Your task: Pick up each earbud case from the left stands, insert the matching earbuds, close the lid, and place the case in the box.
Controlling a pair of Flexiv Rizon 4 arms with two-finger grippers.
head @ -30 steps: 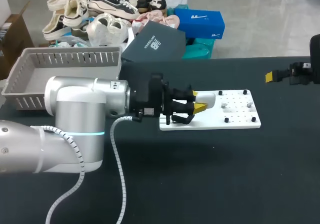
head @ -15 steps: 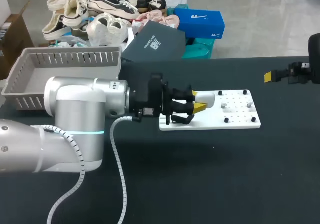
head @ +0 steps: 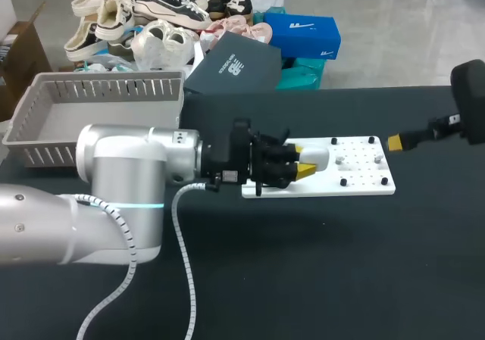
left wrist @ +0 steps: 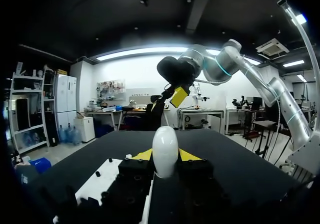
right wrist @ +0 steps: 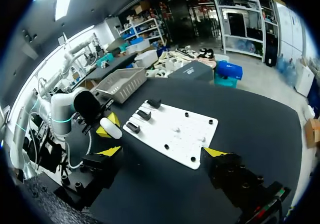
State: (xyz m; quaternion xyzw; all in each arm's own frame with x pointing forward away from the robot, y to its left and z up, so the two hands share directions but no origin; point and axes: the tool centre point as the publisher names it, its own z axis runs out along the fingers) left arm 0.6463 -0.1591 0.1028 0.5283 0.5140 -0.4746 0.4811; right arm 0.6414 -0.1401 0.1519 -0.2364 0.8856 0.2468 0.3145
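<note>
Left pincer (head: 301,163) is clamped on the white earbud case (head: 315,157) at frame centre, over the left end of the stand board (head: 356,182) (right pincer (head: 397,142) spread apart, far right), and I judge that smooth rounded shell could twist or slip from so narrow a pinch.

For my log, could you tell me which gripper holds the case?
The left gripper: it clamps the white case from both sides, while the right gripper is open and empty.

White case (left wrist: 165,146) — closed, in L gripper (head: 304,165)
</note>
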